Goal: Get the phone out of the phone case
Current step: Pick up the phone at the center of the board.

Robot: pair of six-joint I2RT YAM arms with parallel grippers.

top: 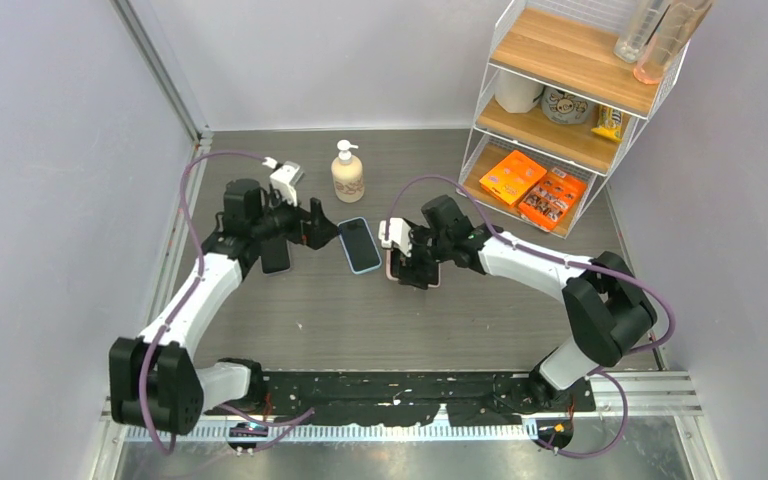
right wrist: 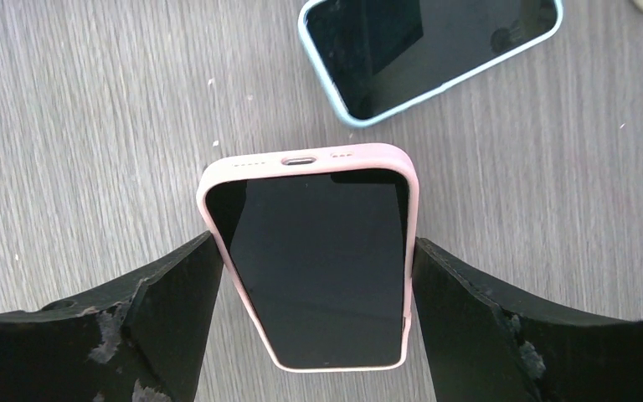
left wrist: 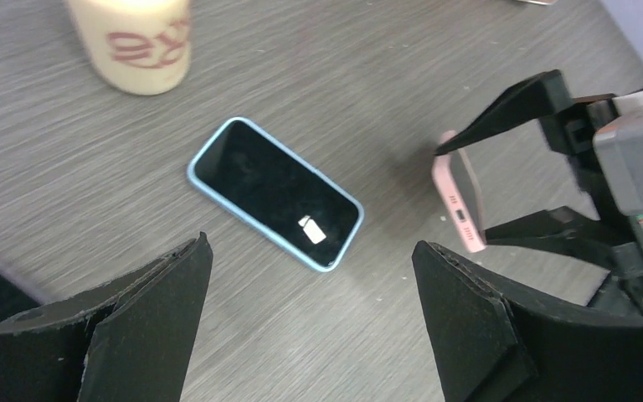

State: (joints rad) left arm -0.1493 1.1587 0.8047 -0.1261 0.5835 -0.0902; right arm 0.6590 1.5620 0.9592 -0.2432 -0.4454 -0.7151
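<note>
Phone [right wrist: 318, 268], black screen, in pink case [right wrist: 301, 157].

Left gripper [top: 320, 229] hangs wide open; right gripper [top: 412, 264] clamps the phone [right wrist: 318, 268].

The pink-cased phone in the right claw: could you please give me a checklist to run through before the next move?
1. Grip: the right claw holds the pink-cased phone across its sides: ok.
2. Helper: the left claw is open and empty: ok.
3. The phone's port end is turned toward the left claw: ok.
4. The blue-cased phone lies flat on the table, apart from both claws: ok.
5. Phone out of its pink case: not ok, fully seated.
6. Grip firm enough to pull against: cannot tell.
</note>
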